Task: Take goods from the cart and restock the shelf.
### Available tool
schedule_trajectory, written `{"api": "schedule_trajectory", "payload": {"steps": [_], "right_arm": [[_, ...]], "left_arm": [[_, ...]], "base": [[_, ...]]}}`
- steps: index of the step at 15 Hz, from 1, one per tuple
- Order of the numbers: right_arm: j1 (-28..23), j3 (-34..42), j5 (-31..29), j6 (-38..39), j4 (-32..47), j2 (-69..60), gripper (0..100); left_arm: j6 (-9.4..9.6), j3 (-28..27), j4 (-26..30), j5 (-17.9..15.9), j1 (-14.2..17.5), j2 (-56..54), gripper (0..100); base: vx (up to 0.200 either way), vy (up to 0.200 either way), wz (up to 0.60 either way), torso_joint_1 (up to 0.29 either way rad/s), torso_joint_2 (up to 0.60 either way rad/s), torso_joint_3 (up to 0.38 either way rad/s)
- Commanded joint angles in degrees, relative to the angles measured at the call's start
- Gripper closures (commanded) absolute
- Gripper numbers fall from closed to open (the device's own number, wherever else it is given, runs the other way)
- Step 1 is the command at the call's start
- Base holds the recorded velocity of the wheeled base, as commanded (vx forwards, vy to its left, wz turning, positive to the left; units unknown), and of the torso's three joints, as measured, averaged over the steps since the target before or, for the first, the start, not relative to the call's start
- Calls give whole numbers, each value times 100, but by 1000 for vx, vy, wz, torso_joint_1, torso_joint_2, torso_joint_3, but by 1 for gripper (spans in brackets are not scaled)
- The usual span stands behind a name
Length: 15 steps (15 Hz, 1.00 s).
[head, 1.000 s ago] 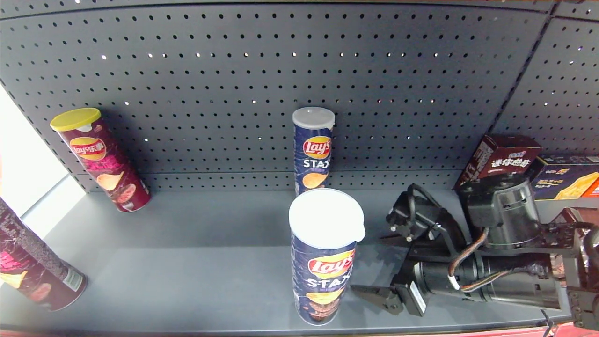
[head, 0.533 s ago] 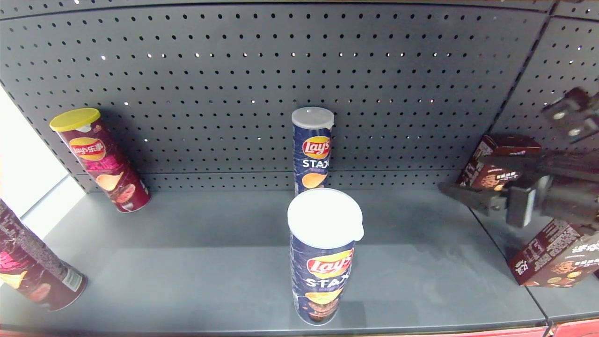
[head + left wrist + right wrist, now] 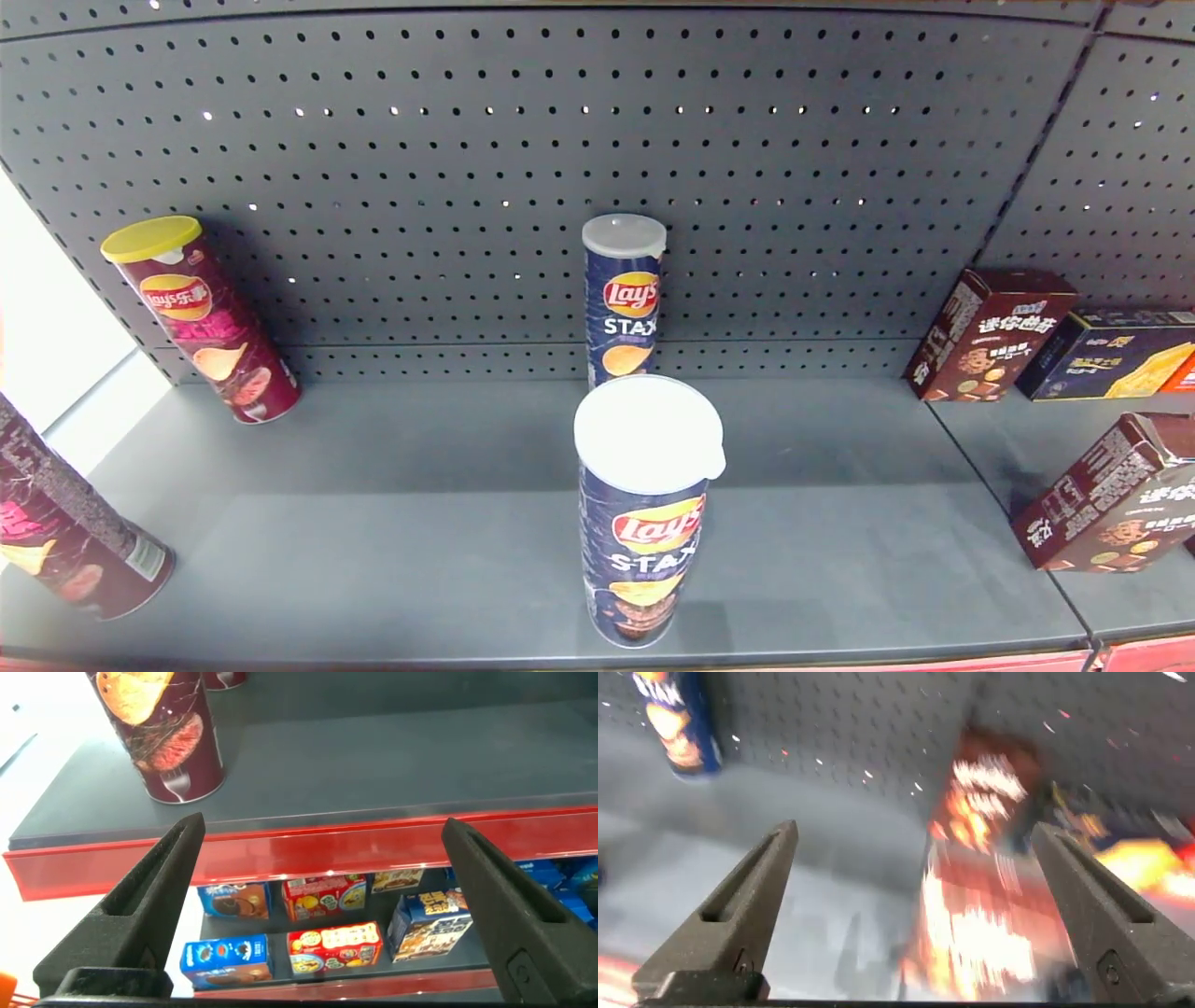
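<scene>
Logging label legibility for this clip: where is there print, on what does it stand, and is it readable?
Front blue can: logo and word, readable.
Rear blue can: same, readable.
Maroon can: logo with characters, readable.
Brown box: large characters readable, fine print too small.
Lower-shelf boxes: too small.

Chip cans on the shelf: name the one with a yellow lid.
The back-left maroon can. The back blue can and front blue can have pale lids; the front-left maroon can's top is cut off.
</scene>
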Motion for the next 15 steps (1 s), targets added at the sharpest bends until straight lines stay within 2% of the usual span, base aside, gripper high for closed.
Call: {"api": "schedule_trajectory", "payload": {"steps": [1,3,4,6,7,8,10,11,15], "right_arm": [[5,1230,-222,133,471,-1958,0],[-12,1581,-222,291,919,-2556,0],[-4,2091,-248,599,1104,-3198,0],[-4,2619,-292,950,339,-3224,0],[-4,2619,-292,985,445,-3224,0],[-4,2619,-309,1152,1192,-3215,0],[5,2610,121,1135,1482,-3215,0],[84,2601,350,1100,1534,-3206,0],[84,2610,262,1117,1490,-3206,0]], "left_arm": [[6,0,-4,1,0,4,0],[6,0,-4,1,0,4,0],[6,0,-4,1,0,4,0],[6,0,-4,1,0,13,0],[6,0,-4,1,0,4,0],[6,0,-4,1,0,4,0],[6,0,-4,1,0,4,0],[6,0,-4,1,0,13,0],[-73,0,-4,36,0,4,0]], "base": [[0,0,0,0,0,0],[0,0,0,0,0,0],[0,0,0,0,0,0],[0,0,0,0,0,0],[0,0,0,0,0,0],[0,0,0,0,0,0],[0,0,0,0,0,0],[0,0,0,0,0,0],[0,0,0,0,0,0]]}}
